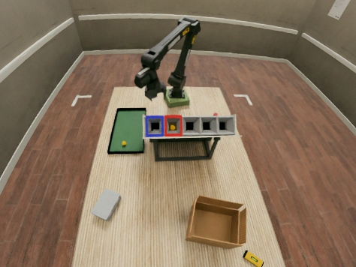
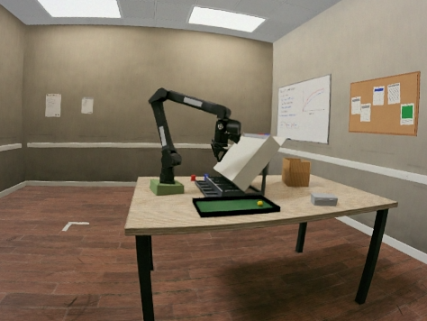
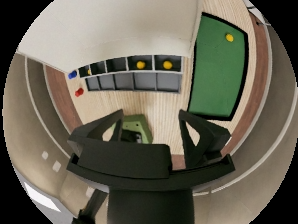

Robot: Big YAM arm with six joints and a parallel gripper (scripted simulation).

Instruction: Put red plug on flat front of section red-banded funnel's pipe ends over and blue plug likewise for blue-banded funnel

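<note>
The white cover (image 1: 189, 127) carries a row of funnels. The blue-banded funnel (image 1: 154, 126) is at the left end and the red-banded funnel (image 1: 173, 125) beside it has a yellow marble (image 1: 172, 127) in its mouth. Another yellow marble (image 1: 124, 142) lies in the green tray (image 1: 128, 130). In the wrist view the row of sections (image 3: 127, 74) lies below the cover, and two neighbouring sections hold yellow marbles (image 3: 140, 63) (image 3: 168, 63). The blue plug (image 3: 71, 72) and red plug (image 3: 79, 92) stand on the table past the row's far end. My gripper (image 1: 152, 94) is open and empty, high behind the cover's left end.
The arm's green base (image 1: 176, 98) stands behind the cover. A cardboard box (image 1: 217, 221), a grey block (image 1: 106, 204) and a yellow level (image 1: 253, 259) lie near the table's front. The cover's dark frame (image 1: 184, 148) stands under its front.
</note>
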